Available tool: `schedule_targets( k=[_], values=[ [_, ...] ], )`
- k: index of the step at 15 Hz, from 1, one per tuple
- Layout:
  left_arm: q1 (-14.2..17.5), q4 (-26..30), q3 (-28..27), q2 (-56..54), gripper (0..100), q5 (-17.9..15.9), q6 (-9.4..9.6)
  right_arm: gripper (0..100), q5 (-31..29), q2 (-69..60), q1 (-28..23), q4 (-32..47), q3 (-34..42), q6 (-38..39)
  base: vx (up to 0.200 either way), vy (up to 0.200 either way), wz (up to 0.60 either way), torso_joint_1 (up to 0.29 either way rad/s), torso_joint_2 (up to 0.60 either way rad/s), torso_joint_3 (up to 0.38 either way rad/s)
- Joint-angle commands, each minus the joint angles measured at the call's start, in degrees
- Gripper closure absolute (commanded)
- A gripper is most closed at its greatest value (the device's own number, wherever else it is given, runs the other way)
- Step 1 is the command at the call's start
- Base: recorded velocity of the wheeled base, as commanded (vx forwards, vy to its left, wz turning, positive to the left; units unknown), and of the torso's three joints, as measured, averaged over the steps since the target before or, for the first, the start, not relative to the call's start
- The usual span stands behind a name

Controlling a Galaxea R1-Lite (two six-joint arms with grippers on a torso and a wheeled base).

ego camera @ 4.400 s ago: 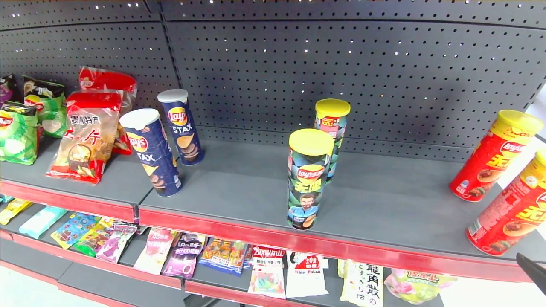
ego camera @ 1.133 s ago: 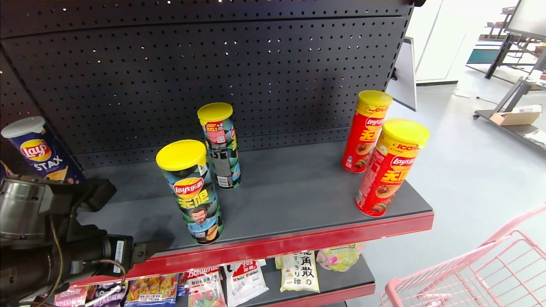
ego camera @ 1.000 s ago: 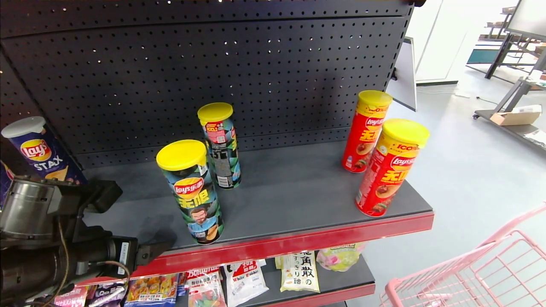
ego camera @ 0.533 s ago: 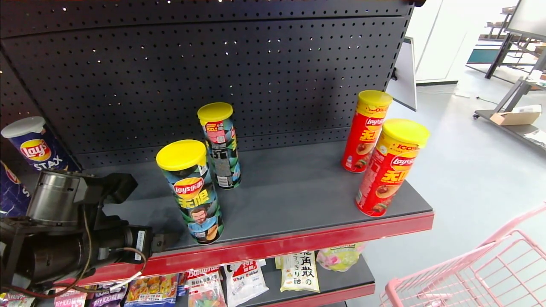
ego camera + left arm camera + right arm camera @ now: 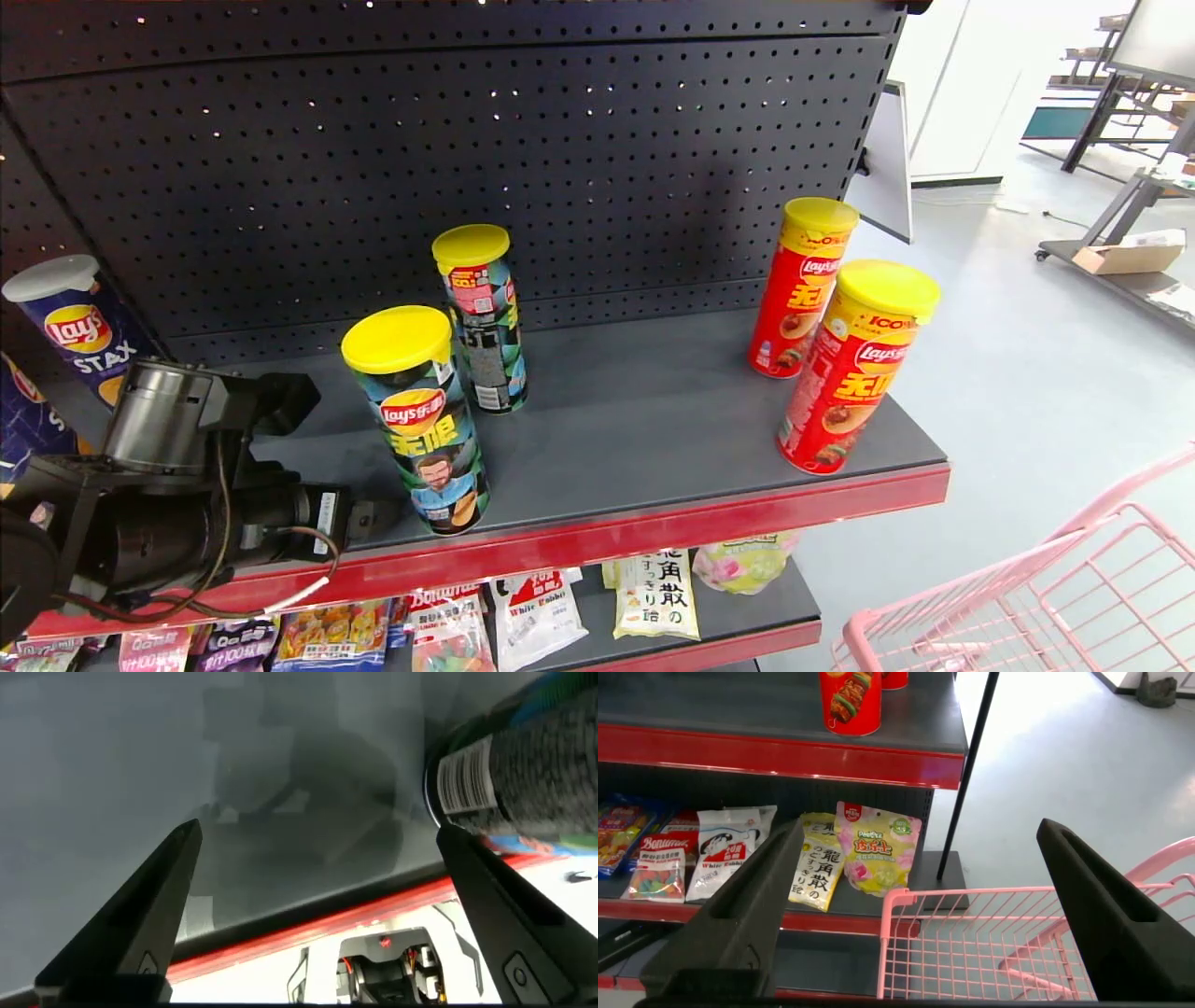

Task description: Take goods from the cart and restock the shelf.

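Left arm [image 5: 168,523] has shifted right along shelf [image 5: 653,420] front, now lower left of head frame. Left gripper [image 5: 318,833] spread, empty; green can [image 5: 415,420] just beside one fingertip.

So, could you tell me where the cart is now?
The cart stands on the floor at the head view's lower right, just past the right end of the shelf.
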Motion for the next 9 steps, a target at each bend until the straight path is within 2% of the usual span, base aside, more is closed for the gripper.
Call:
schedule_targets(
  k=[1, 9],
  values=[
    [0.0, -0.01, -0.26, 0.42, 0, -0.01, -0.01, 0, -0.05, 0.13, 0.1, -0.01, 0.03, -0.02, 0.0, 0.0, 0.0, 0.0, 0.0, 0.0],
    [0.09, -0.1, -2.72, 2.44, 0, 0.87, -0.01, 0, -0.05, 0.04, 0.02, -0.37, 0.11, -0.02, 0.0, 0.0, 0.0, 0.0, 0.0, 0.0]
  ],
)
